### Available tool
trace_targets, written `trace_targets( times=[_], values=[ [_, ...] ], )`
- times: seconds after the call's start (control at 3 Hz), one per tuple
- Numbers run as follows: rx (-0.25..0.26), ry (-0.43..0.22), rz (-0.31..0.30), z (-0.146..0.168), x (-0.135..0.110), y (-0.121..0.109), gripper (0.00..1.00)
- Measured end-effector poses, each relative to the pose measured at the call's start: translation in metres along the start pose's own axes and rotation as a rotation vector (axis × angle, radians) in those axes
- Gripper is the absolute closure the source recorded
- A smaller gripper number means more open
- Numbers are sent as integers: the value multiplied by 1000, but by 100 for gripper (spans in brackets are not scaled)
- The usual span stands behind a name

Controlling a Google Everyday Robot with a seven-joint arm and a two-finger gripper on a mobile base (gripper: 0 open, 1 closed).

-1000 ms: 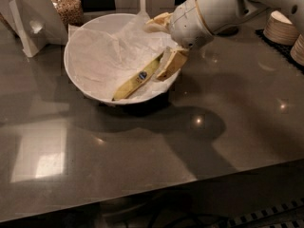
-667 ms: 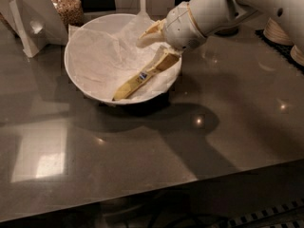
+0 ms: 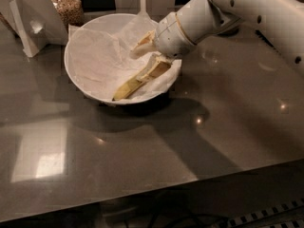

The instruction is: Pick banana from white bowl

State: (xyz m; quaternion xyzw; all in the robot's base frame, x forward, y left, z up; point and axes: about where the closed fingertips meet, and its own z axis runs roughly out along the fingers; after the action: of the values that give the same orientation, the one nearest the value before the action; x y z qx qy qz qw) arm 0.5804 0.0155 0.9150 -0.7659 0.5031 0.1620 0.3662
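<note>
I am at the reach-and-grasp step: my hand (image 3: 150,57) is down inside the bowl (image 3: 68,70) at its right side, with the arm coming in from the upper right over the rim. The two fingers (image 3: 159,69) are spread apart, one high near the crumpled paper (image 3: 102,56) at the back of the bowl, the other low and lying along the upper end of the banana (image 3: 127,87). The banana rests on the paper lining at the front right of the bowl, running on a slant from its tip near the front rim up toward my lower finger. As far as I can tell it touches or sits just under that finger but is not between the two, so I judge that nothing is gripped yet. Its stem end is hidden by my hand. The next move calls for getting the fruit into the gap: shifting or turning the wrist so the fingers straddle the banana across its width, then pressing them together and lifting straight up, clear of the rim. The risk I see is catching a fold of paper along with it, or nudging the banana so it slides along the bowl wall. The bowl sits on the grey surface (image 3: 142,146), and a hard push could move it.
</note>
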Motion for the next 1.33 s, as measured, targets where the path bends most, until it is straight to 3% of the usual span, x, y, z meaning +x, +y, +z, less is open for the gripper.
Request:
trace_targets(
  times=[0.67,1.33],
  values=[
    [-68,56,-31,23,10,7,47],
    [-102,121,-83,34,17,-2,48]
  ],
)
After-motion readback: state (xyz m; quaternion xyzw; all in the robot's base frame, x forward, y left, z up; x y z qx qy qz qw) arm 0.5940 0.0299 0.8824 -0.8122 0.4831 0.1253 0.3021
